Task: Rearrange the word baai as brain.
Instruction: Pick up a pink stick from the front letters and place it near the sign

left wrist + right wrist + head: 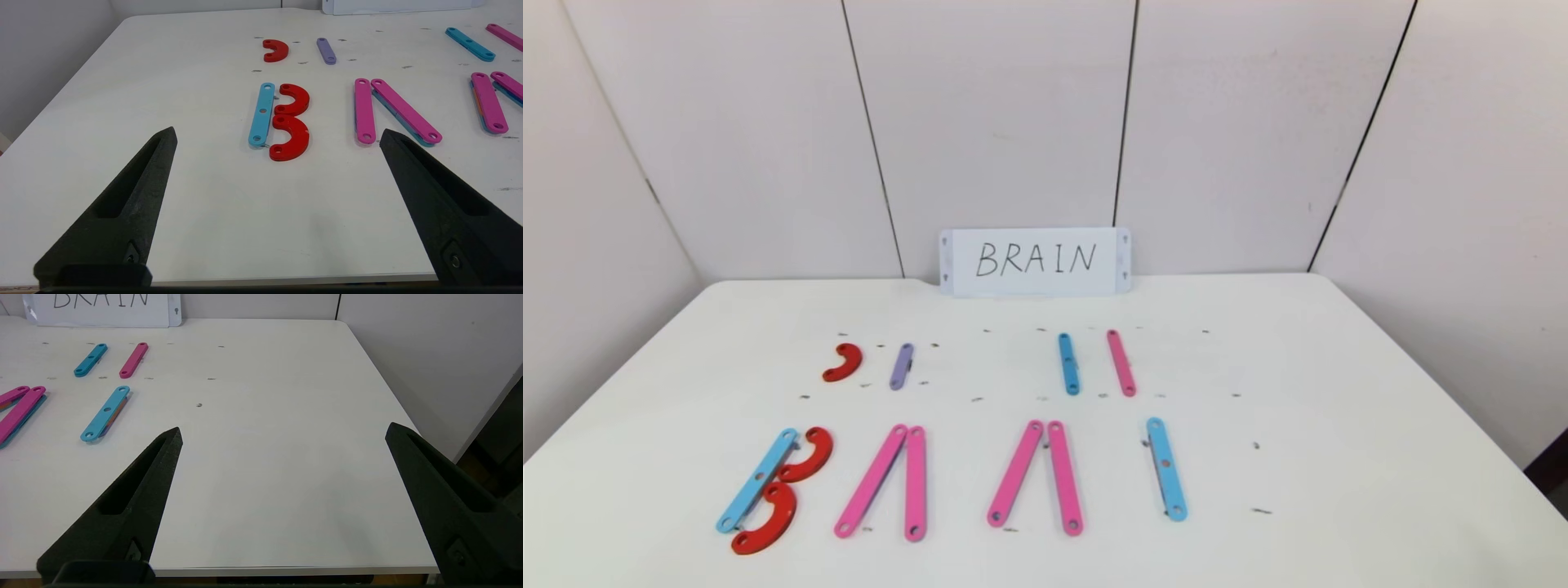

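Start state: both arms parked at near edge of tabletop (pixel 1339 367), nothing gripped.

Left gripper (pixel 278 136) and right gripper (pixel 284 430): jaws spread wide, empty, hovering above the near edge. Neither shows in head view. Word sits in front row, L to R: B (pixel 768 490) (blue bar + 2 red curves, touching), pink A (pixel 886 480), second pink A (pixel 1039 475), blue I (pixel 1166 469). Neither A has a crossbar. Spares in back row, prob staged as stock for the R and N: red curve (pixel 842 362), short purple bar (pixel 901 366), blue bar (pixel 1068 363), pink bar (pixel 1121 363). BRAIN card (pixel 1035 260) propped at the wall as spelling ref. Guess: first A gets rebuilt as R, spares go right of the I for N.
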Available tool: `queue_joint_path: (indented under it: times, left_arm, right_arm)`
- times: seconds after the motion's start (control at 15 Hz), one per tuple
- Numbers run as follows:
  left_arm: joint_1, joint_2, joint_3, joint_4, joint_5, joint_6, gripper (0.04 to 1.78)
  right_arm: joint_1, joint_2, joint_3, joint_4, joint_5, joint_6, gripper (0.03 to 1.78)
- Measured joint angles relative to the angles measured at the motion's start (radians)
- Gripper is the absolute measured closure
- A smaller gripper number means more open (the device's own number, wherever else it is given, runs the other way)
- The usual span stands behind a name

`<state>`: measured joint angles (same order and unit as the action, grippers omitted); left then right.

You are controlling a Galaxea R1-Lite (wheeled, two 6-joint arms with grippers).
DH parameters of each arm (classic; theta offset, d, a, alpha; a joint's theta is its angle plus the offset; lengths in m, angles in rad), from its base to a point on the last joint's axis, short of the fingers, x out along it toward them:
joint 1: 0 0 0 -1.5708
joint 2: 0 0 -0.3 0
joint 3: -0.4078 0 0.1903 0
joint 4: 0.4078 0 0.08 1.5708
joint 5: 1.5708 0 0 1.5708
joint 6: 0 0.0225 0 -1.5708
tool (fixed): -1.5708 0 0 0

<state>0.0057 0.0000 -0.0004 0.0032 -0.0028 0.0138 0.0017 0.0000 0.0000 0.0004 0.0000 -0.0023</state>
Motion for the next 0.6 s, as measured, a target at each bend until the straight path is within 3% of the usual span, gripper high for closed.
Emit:
queue_joint_path:
  times: [0.47, 0.6]
  left_arm:
    - [0.0, 0.0, -0.016, 0.013, 0.0, 0.007, 0.07]
    - [0.0, 0.005, -0.061, 0.029, -0.01, 0.008, 0.07]
  right_arm:
    - [0.0, 0.0, -0.006, -0.002, 0.0, 0.0, 0.07]
    - [0.0, 0.003, -0.063, 0.017, 0.0, 0.01, 0.07]
